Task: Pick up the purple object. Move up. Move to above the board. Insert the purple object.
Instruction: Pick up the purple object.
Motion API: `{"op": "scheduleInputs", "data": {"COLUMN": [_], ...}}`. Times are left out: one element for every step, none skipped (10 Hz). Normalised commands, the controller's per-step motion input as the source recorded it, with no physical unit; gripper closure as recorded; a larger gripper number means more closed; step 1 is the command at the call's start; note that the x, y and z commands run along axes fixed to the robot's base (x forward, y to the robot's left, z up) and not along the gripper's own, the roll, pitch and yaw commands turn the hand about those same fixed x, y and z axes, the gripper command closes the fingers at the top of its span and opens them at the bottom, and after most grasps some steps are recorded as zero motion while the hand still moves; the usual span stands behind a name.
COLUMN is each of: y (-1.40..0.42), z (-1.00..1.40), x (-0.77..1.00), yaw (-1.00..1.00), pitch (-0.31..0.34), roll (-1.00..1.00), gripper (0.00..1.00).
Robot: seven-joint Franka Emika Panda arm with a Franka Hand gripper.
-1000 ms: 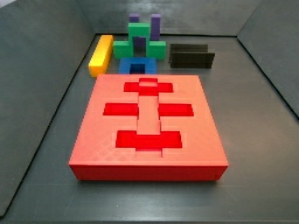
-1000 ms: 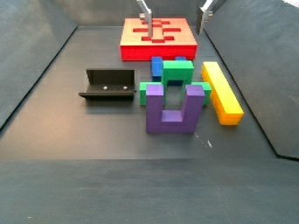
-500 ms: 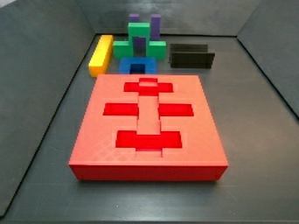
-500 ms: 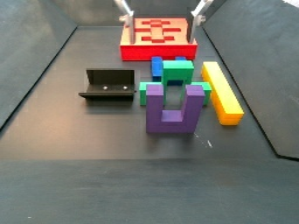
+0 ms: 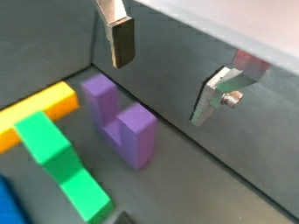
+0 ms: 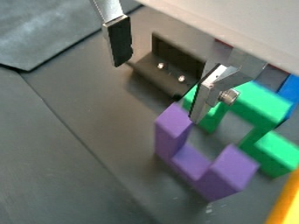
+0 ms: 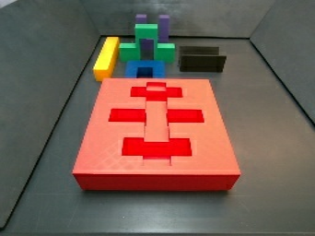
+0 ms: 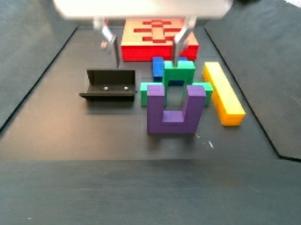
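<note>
The purple object [image 8: 173,125], a U-shaped block with its prongs up, stands on the dark floor in front of a green block [image 8: 178,77]. It shows in both wrist views [image 5: 135,131] [image 6: 197,162] and stands far back in a side view [image 7: 150,19]. The red board [image 7: 99,138] with its recesses lies flat, and also shows behind the blocks [image 8: 141,51]. My gripper [image 8: 143,41] is open and empty, hanging above the blocks. In both wrist views [image 5: 167,68] [image 6: 165,66] its fingers [image 5: 121,39] are wide apart, above and short of the purple object.
A yellow bar [image 8: 223,90] lies beside the green block and a blue block [image 8: 157,66] lies behind it. The fixture [image 8: 108,85] stands on the floor beside the blocks and shows under the gripper in a wrist view [image 6: 176,74]. Grey walls enclose the floor.
My gripper has come from above the board towards the blocks, so its white body now fills the top of a side view. The blocks and the board have not moved.
</note>
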Motion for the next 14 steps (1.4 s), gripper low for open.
{"op": "scheduleInputs", "data": {"y": [0.21, 0.14, -0.04, -0.12, -0.18, -0.21, -0.13, 0.0, 0.0, 0.0, 0.0, -0.06, -0.12, 0.0], "z": [-0.3, -0.03, 0.05, 0.01, -0.05, -0.21, -0.12, -0.03, 0.0, -0.03, -0.13, -0.19, -0.31, -0.24], "x": [0.6, 0.32, 0.0, 0.01, 0.0, -0.17, -0.27, -0.29, -0.41, -0.36, -0.3, -0.25, 0.0, 0.29], "yaw": [-0.36, -0.44, -0.29, -0.14, 0.0, 0.0, 0.19, 0.38, 0.5, 0.52, 0.5, 0.25, 0.06, 0.0], "pitch": [0.123, 0.113, 0.067, 0.067, 0.004, 0.0, -0.061, -0.127, -0.17, -0.2, -0.23, -0.16, -0.097, 0.0], "roll": [-0.1, -0.18, -0.18, -0.11, -0.09, -0.12, -0.18, -0.23, -0.28, -0.27, -0.28, -0.08, 0.04, 0.16], "gripper": [0.0, 0.0, 0.0, 0.0, 0.0, 0.0, 0.0, 0.0, 0.0, 0.0, 0.0, 0.0, 0.0, 0.0]}}
